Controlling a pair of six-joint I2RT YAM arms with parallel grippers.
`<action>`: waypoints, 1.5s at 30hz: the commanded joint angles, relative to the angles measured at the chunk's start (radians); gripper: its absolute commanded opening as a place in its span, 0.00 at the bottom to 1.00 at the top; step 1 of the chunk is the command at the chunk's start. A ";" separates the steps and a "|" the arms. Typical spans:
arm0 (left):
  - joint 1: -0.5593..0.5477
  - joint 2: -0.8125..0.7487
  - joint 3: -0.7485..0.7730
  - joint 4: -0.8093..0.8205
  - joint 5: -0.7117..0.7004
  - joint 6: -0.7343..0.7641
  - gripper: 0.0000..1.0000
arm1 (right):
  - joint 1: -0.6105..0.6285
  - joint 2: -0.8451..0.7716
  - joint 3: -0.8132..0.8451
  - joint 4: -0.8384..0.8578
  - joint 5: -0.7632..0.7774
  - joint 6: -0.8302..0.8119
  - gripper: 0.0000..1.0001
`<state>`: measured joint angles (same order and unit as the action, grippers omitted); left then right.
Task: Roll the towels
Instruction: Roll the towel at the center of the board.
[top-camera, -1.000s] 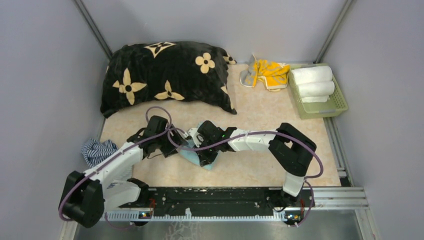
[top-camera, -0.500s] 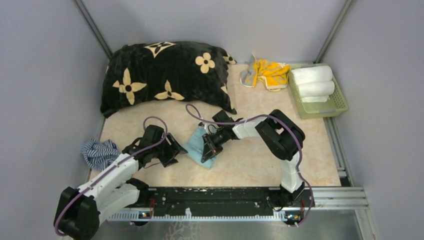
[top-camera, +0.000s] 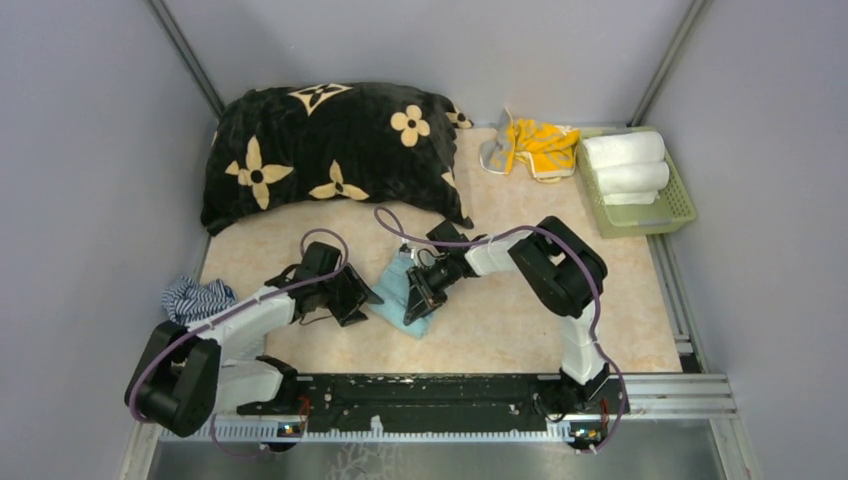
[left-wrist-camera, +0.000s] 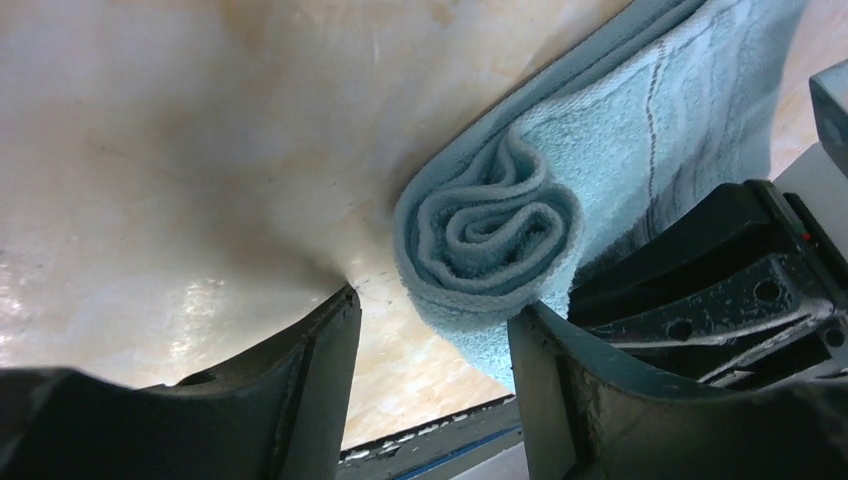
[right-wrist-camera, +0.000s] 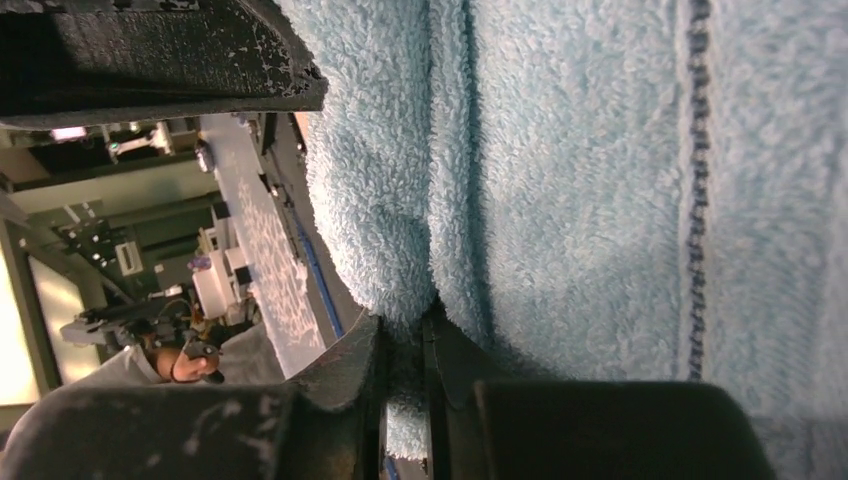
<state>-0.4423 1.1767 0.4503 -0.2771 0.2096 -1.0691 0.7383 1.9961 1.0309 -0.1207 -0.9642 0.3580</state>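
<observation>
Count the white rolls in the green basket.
3, all in the green basket: the far white roll, the middle white roll, and the near white roll, only partly showing. Others may lie hidden underneath.

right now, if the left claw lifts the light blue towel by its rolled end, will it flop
Probably floppy: the light blue towel is soft terry, its rolled end a loose spiral. It would likely unroll unless squeezed. It shouldn't slip easily; the right claw pinches a fold of fuzzy pile.

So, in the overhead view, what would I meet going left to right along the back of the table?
The black flowered cushion → crumpled yellow-and-grey towel → green basket holding white rolled towels.
</observation>
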 joint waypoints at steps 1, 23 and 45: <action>0.001 0.054 0.027 0.008 -0.058 -0.004 0.61 | -0.004 -0.090 0.002 -0.077 0.139 -0.077 0.14; 0.001 0.085 0.019 -0.033 -0.080 -0.030 0.60 | 0.490 -0.482 -0.057 -0.152 1.116 -0.358 0.47; 0.002 0.137 0.041 -0.029 -0.098 0.002 0.62 | 0.528 -0.214 -0.066 -0.132 1.255 -0.460 0.41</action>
<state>-0.4427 1.2697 0.4988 -0.2600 0.2104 -1.1030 1.2594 1.7279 0.9565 -0.2138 0.3260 -0.0937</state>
